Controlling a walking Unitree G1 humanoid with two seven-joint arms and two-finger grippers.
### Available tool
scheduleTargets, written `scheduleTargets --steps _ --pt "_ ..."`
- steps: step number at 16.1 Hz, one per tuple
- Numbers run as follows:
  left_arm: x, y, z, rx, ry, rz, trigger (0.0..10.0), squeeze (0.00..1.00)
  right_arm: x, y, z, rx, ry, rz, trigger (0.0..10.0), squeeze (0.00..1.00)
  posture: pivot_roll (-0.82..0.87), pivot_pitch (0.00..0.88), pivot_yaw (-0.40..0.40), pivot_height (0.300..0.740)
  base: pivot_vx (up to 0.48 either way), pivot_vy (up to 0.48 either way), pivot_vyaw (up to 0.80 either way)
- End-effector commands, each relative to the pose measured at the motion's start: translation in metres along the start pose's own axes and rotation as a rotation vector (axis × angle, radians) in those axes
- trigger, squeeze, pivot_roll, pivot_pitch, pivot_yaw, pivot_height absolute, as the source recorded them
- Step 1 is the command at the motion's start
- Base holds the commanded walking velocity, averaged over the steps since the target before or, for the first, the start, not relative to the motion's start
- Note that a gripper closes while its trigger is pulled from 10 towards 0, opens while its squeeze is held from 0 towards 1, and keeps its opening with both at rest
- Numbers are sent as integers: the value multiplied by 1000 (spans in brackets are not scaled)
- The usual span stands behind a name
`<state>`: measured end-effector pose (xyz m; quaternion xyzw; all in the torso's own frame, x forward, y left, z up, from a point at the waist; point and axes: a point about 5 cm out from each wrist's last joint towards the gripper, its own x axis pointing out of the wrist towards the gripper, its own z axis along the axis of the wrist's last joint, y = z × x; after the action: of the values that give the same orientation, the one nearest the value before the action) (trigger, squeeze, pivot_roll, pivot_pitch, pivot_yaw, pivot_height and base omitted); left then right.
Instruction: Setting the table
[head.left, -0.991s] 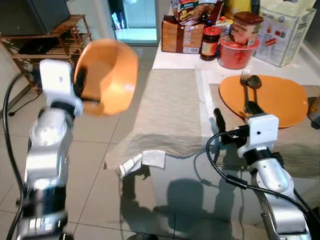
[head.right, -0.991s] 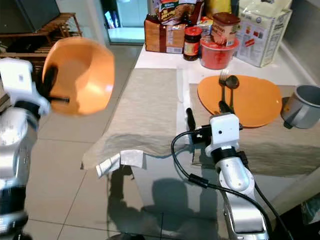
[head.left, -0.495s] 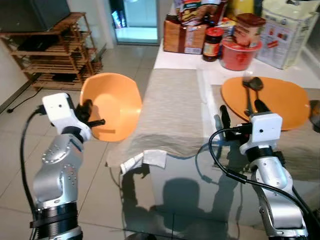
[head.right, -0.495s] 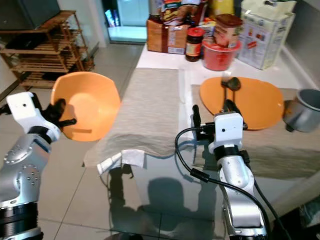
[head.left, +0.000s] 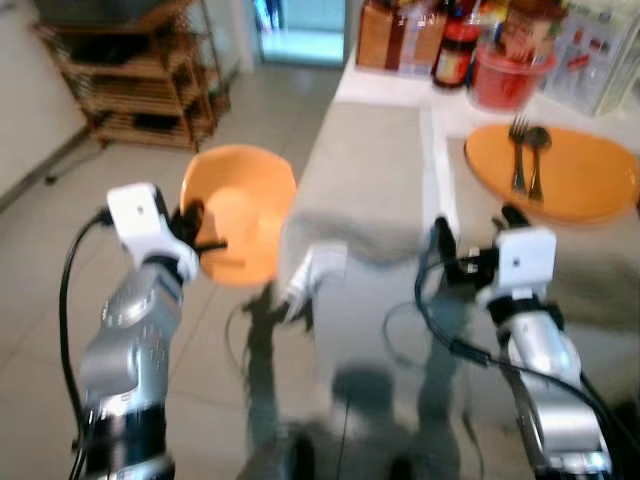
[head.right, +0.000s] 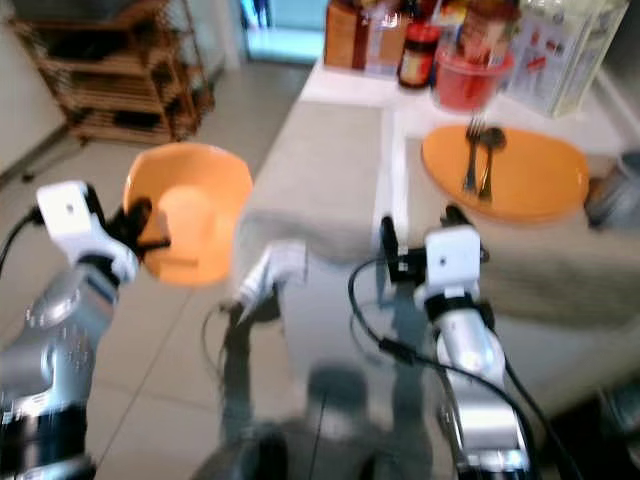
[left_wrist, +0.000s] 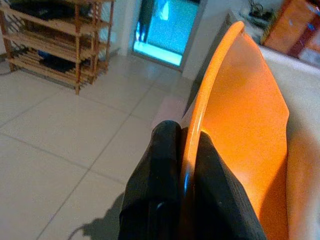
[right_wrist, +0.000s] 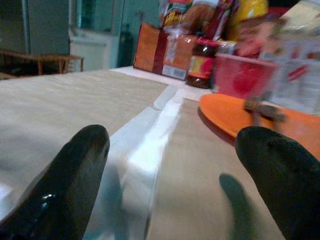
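My left gripper (head.left: 197, 228) is shut on the rim of an orange bowl (head.left: 240, 212), held in the air left of the table over the tiled floor; the wrist view shows both fingers (left_wrist: 165, 165) pinching the bowl rim (left_wrist: 215, 80). My right gripper (head.left: 472, 232) stands open just above the table's near edge, with nothing between its fingers (right_wrist: 75, 170). Beyond it an orange plate (head.left: 570, 170) lies on a beige placemat and carries a fork (head.left: 518, 150) and a spoon (head.left: 536, 155).
A second beige placemat (head.left: 370, 165) covers the table's left half, with a crumpled white napkin (head.left: 315, 268) at its near edge. Jars, a red container (head.left: 505, 75) and boxes crowd the far end. A wooden shelf (head.left: 140, 75) stands far left.
The camera has moved back from the table and turned a little, blurring the scene. My left arm has lowered the orange bowl from a little above table height to beside the table edge. The right gripper stays open by the plate.
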<state>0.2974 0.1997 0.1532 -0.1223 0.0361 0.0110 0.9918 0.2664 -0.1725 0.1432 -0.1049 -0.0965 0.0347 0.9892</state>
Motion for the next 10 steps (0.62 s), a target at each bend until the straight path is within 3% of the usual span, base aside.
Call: scheduleTargets --steps 1,3,10 --pt "2 -12 12 1 -47 -59 0 0 -2 1 -1 11 6 2 10000 0 -99 0 62 740 -480 0 0" --pt "2 -13 12 4 -42 -65 0 0 -2 2 -2 10 8 4 10000 0 -98 0 63 740 -463 0 0" --pt "7 -15 13 23 -48 -89 0 0 -3 1 -3 -1 15 7 10000 0 -106 0 64 740 0 0 0"
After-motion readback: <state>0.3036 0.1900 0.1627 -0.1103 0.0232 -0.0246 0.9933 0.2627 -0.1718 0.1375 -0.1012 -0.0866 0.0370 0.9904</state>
